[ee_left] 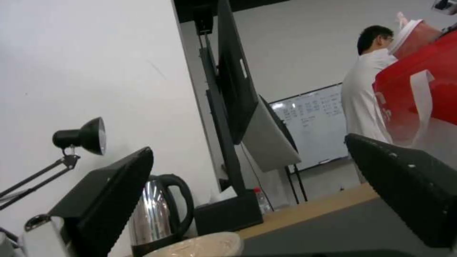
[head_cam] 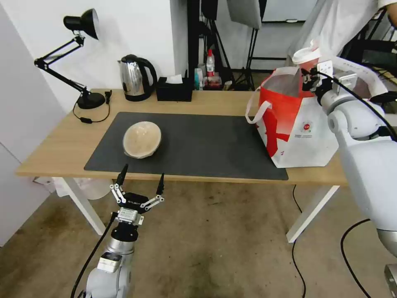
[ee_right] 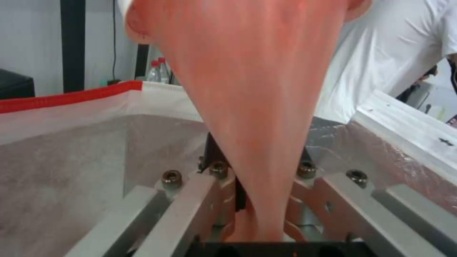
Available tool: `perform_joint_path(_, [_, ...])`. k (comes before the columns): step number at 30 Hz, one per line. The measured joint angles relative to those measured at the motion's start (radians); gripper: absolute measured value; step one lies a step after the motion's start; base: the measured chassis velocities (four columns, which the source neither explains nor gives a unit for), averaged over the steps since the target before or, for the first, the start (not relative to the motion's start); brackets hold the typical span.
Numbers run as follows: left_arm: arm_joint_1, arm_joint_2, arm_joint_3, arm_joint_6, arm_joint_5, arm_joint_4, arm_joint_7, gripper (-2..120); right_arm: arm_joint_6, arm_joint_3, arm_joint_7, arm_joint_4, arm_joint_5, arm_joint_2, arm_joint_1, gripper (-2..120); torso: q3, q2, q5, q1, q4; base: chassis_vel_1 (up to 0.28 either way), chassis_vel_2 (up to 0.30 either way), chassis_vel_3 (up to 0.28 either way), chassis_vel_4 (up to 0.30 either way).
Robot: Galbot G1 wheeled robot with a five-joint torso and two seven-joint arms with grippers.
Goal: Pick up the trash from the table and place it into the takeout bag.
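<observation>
Where the light-wood desk begins at the left, a black desk lamp stands by the wall, with a steel kettle and a black tissue box further along the back edge. On the dark grey mat, toward its left end, lies the round tan lidded bowl, right way up. Just in front of the desk's near edge, below that bowl, the left hand hangs with its two black fingers spread wide and nothing between them; pale lettering on its body is too small to read.

At the right end of the desk stands the takeout bag, white with a red panel, one loop handle drooping off its left side. A small round red logo sits on its white face, with a line of tiny print under it that cannot be read. Above the bag's open mouth the right hand is clamped around the red cup, white lid uppermost; in the right wrist view the cup's tapered body runs down between the fingers, over the foil lining.
</observation>
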Motion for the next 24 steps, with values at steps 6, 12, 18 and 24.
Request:
perform_joint_path(6, [0.001, 0.000, 0.003, 0.000, 0.001, -0.004, 0.000, 100, -0.076, 0.016, -0.017, 0.038, 0.001, -0.011, 0.005, 6, 0.000, 0.000, 0.0001, 0.000, 0.0001, 0.000, 0.000, 0.000, 0.000])
perform_joint_path(12, [0.011, -0.001, 0.005, 0.000, 0.003, -0.018, 0.001, 100, -0.136, 0.038, -0.046, 0.080, 0.010, -0.033, -0.006, 6, 0.000, 0.000, 0.0002, 0.000, 0.0000, 0.000, 0.000, 0.000, 0.000])
perform_joint_path(18, [0.019, -0.001, 0.006, 0.000, 0.004, -0.031, 0.001, 100, -0.137, 0.045, -0.041, 0.099, 0.015, -0.050, -0.020, 6, 0.000, 0.000, 0.0001, 0.000, 0.0001, 0.000, 0.000, 0.000, 0.000])
perform_joint_path(24, [0.024, -0.001, 0.006, 0.000, 0.006, -0.047, 0.001, 100, -0.136, 0.056, -0.044, 0.113, 0.019, -0.072, -0.039, 21, 0.000, 0.000, 0.0001, 0.000, 0.0000, 0.000, 0.000, 0.000, 0.000])
